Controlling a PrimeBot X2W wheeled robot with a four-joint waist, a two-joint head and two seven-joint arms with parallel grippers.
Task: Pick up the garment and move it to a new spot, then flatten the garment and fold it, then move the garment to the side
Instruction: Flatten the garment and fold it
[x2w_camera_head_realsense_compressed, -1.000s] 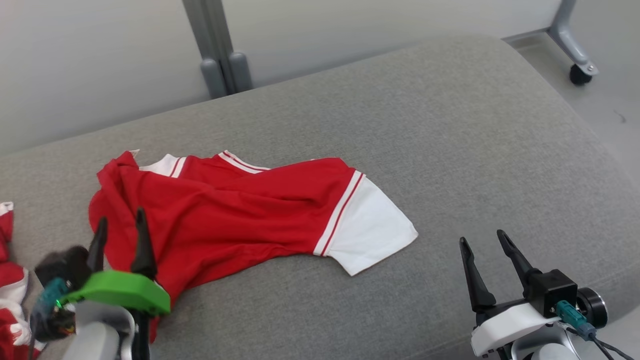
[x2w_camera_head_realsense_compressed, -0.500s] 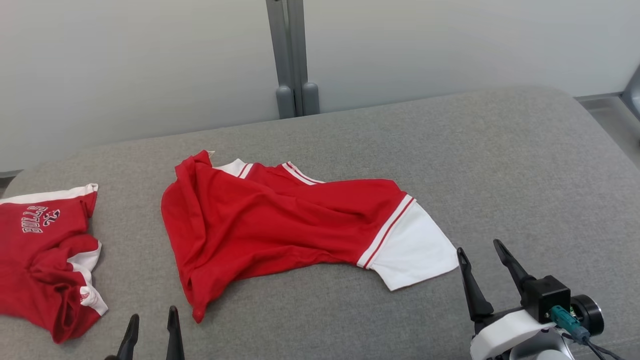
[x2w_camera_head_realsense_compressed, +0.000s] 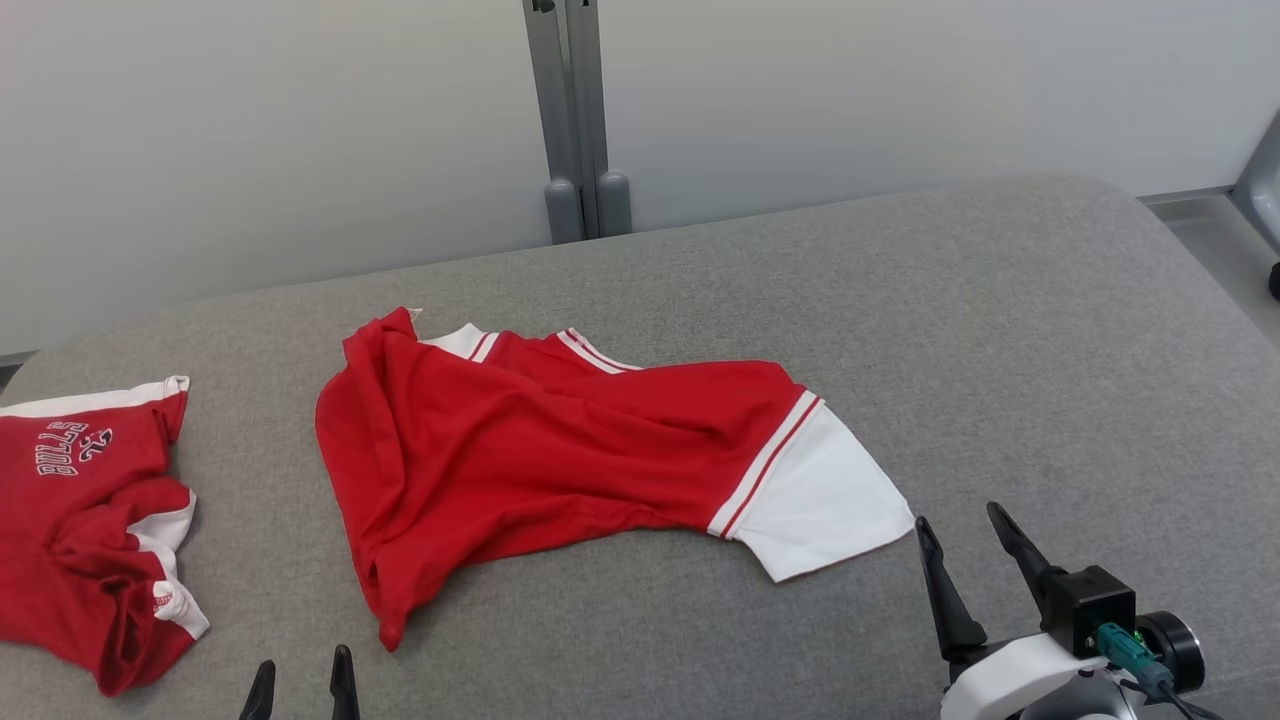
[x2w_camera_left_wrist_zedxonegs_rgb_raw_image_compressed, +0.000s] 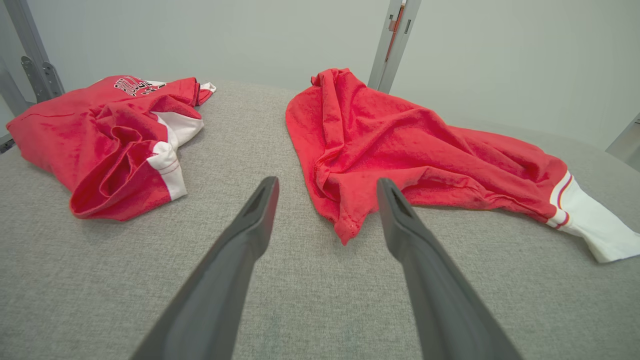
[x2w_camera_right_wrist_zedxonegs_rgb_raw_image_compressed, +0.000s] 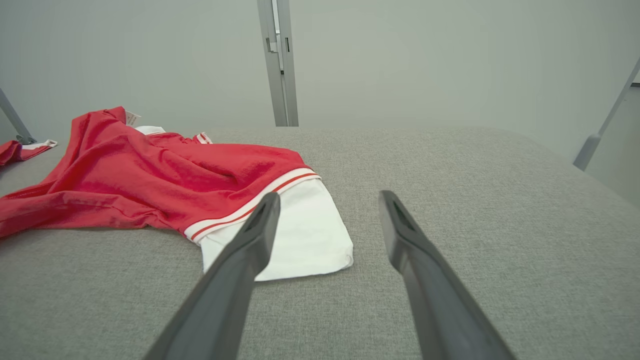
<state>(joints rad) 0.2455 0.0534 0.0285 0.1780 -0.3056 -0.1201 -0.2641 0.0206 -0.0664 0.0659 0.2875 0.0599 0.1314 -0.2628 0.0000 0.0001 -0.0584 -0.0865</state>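
We see the crumpled red cloth shirt with one white sleeve (x2w_camera_head_realsense_compressed: 540, 450) lying in the middle of the grey fabric cushion (x2w_camera_head_realsense_compressed: 1000, 350). It is bunched up, and its other sleeve is hard to find. Our left gripper (x2w_camera_head_realsense_compressed: 302, 690) is spread wide and holds nothing. The bottom edge cuts off all but its two dark tips, near the shirt's lowest red corner. Our right gripper (x2w_camera_head_realsense_compressed: 957, 522) is wide too, holding nothing, just beside the white sleeve. A second red and white top with letters (x2w_camera_head_realsense_compressed: 90, 520) lies at the left, partly cut off.
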